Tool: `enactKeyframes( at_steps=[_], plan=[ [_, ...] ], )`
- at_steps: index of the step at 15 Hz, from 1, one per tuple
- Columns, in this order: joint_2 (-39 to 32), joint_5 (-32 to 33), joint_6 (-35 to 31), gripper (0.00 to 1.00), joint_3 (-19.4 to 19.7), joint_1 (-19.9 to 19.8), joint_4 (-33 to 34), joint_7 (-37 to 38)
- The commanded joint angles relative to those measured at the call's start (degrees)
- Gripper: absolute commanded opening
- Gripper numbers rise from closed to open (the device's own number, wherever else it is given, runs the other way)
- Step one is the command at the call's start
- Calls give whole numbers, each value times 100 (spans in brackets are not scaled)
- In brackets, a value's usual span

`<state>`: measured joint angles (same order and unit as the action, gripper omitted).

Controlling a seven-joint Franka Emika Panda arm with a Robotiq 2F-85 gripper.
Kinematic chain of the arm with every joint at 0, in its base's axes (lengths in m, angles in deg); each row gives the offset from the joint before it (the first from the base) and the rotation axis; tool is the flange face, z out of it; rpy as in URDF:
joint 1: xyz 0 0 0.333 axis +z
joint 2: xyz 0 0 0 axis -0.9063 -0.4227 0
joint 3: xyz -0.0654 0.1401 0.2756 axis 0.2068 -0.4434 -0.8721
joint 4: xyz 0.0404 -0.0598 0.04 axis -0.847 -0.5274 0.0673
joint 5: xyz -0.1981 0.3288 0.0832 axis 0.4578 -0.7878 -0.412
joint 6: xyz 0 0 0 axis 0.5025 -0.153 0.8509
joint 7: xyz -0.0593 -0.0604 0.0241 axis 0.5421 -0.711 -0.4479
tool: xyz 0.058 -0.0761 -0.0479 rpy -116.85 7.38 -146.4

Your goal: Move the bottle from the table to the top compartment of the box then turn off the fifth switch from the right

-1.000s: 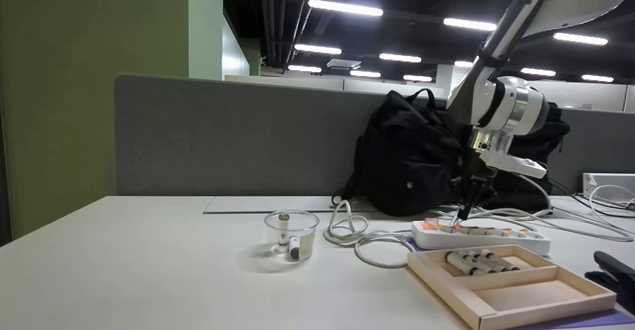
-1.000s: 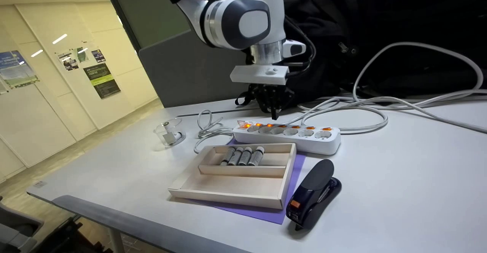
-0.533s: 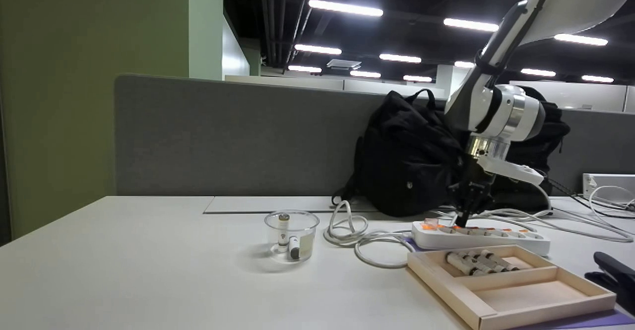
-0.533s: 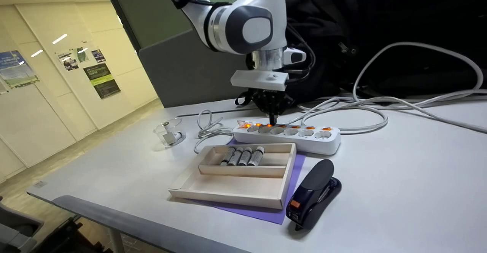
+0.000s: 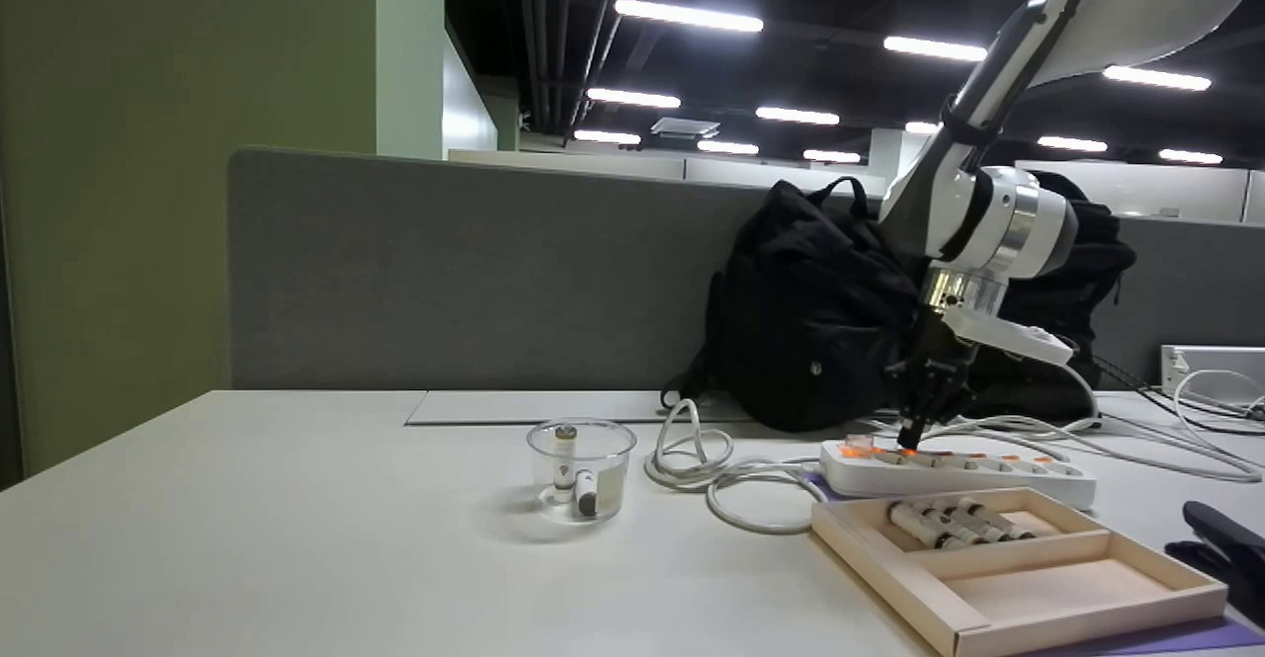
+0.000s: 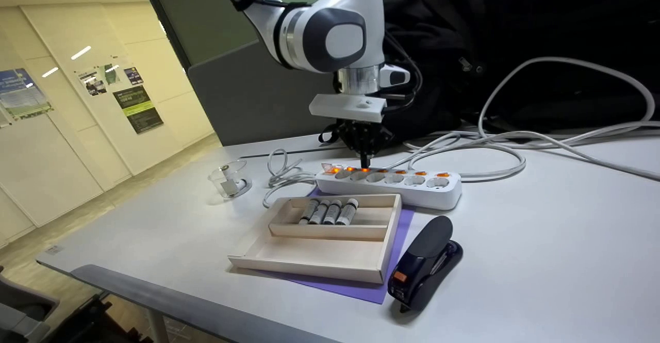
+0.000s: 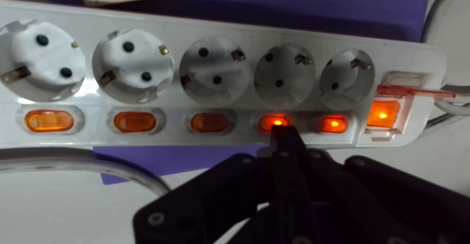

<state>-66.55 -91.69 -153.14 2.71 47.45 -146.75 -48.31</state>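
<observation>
Wrist view shows a glowing orange switch [image 7: 274, 120], fifth from the right in an exterior view, at the tip of the gripper [image 7: 287, 135], whose fingers [image 7: 290, 170] are clenched together; whether they touch the switch cannot be told. A second lit switch [image 7: 334, 124] and the lit main switch [image 7: 382, 113] share the white power strip [image 6: 407, 194]. Just on its near side, in both exterior views, sits the wooden box [image 6: 304, 268], four small bottles [image 6: 332, 212] lying side by side in its far compartment [image 6: 374, 215]. It rests on a purple sheet [image 6: 371, 290] on the table [image 6: 541, 260], left of a black stapler [image 6: 430, 240]. Farther left, two more bottles [image 5: 564, 464] share a clear cup [image 5: 611, 489]; which of the six is the task's cannot be told. A black backpack [image 5: 810, 321] sits on the far side.
</observation>
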Motion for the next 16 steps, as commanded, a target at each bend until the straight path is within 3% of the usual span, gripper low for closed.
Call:
enactKeyframes(
  at_steps=[1,8,16],
  plan=[
    [-86,28,192,0,8,-18,160,174],
    [-193,334,-39,0,170,220,41,249],
    [-251,1864,-438,0,913,1171,-58,1023]
  ],
)
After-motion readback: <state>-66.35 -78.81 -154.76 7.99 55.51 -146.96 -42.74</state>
